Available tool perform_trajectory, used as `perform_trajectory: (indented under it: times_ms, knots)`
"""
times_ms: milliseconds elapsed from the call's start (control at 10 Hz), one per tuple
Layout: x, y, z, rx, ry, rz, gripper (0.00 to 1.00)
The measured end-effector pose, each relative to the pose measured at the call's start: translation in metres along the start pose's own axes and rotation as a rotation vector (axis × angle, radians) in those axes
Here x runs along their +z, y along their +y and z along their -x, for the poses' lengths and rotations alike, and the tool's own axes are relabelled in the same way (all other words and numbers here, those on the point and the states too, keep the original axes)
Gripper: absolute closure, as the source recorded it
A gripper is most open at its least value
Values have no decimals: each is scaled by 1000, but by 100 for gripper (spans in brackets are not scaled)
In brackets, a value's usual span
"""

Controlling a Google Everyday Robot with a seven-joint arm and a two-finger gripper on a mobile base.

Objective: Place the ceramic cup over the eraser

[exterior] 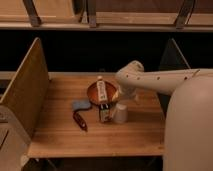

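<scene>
White ceramic cup (pixel 120 114) stands on the wooden surface (pixel 55 135), just beside the eraser (pixel 104 114) (dark, pale-faced). My hand (pixel 120 96) hovers just behind the cup; I cannot tell whether it is open or closed.

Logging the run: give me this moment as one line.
end effector: at right rim of bowl, behind ceramic cup | ceramic cup: on table, right of eraser | eraser: uncovered | task: pending
</scene>
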Motion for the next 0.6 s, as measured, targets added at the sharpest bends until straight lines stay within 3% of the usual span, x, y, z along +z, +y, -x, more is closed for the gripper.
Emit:
perform_trajectory:
  times_ms: [600]
  knots:
    - [26, 28, -22, -2, 66, 80, 20]
